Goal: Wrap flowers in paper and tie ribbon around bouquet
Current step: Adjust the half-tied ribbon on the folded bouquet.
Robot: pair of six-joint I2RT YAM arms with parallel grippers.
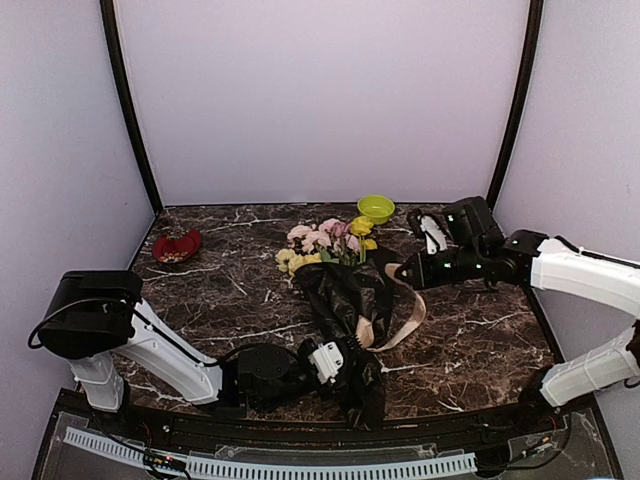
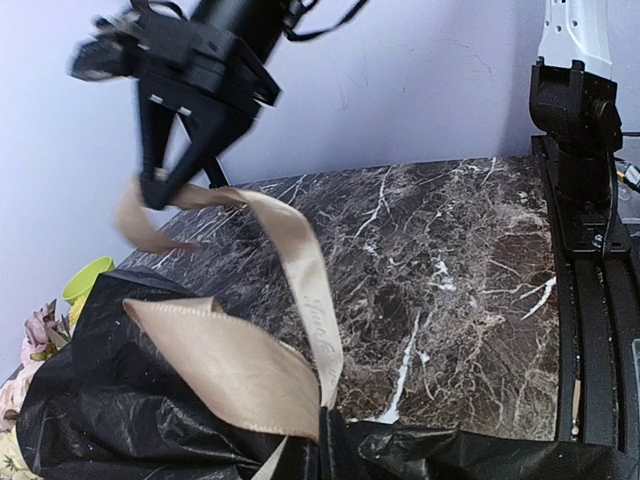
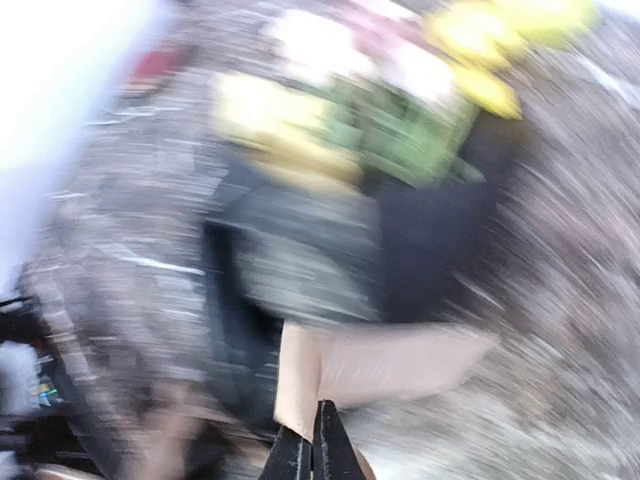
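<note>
Subject of inspection: the bouquet (image 1: 345,300), lying on the dark marbled bench (image 1: 470,330). All positions below are given relative to it.

The flowers (image 1: 330,240), pink and yellow, project from its far end. The paper (image 1: 352,330), black and crinkled, runs from the blooms toward the near bench edge.

The ribbon (image 1: 408,315), flat and tan, forms a loop off the bouquet's right flank. In the left wrist view its strands converge low against the black paper, and one band rises from there to the right end effector.

Right end effector (image 1: 402,270): just right of the bouquet's upper half, raised off the bench. Jaws are closed, with the ribbon pinched at the fingertips. This is confirmed in the left wrist view. The right wrist view is heavily blurred and shows only closed tips with a tan band just beyond them.

Left end effector (image 1: 340,365): at the bouquet's narrow lower part, on its left side, touching the paper. It is closed. Its dark fingers merge with the black paper, so what it grips, if anything, cannot be determined.

A green bowl (image 1: 376,208) stands just beyond the blooms. A red dish (image 1: 177,246) sits well to the bouquet's left.
</note>
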